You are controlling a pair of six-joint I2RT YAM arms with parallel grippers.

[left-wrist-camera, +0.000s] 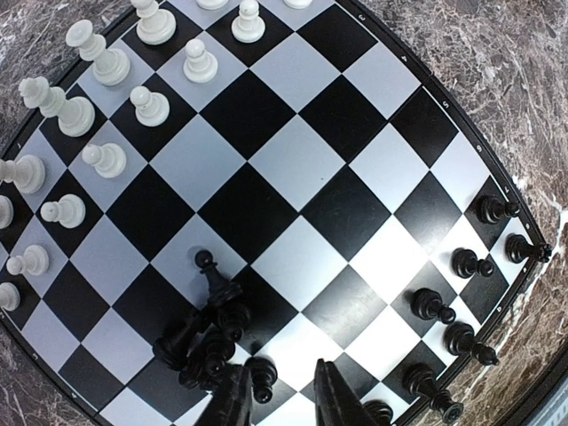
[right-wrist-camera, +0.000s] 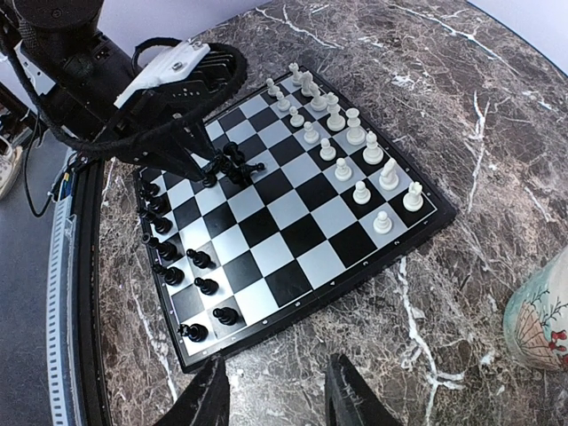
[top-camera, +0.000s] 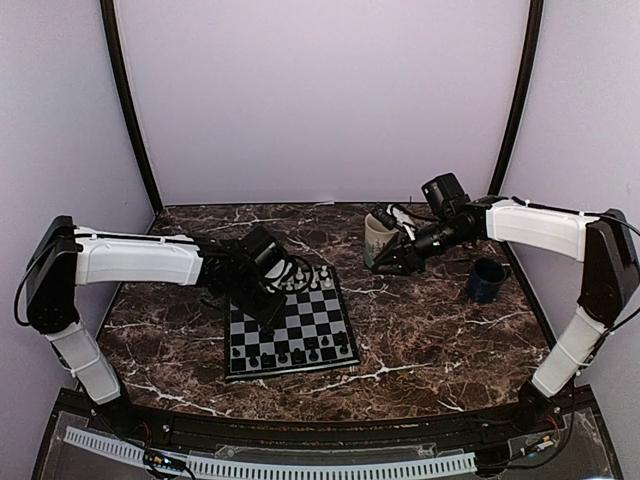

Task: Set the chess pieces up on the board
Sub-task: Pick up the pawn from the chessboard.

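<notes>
though hidden overhead, black pieces [left-wrist-camera: 209,342] cluster beside the left hand [left-wrist-camera: 282,380].

A dark marble tabletop [top-camera: 430,340] veined in white is observed. The board [top-camera: 300,325] is laid flat on it, left of centre and slightly skewed to the table edges. A cream patterned mug [top-camera: 378,238] is stood upright towards the far right. A dark blue cup [top-camera: 487,280] is placed further right, well apart from the board.
</notes>
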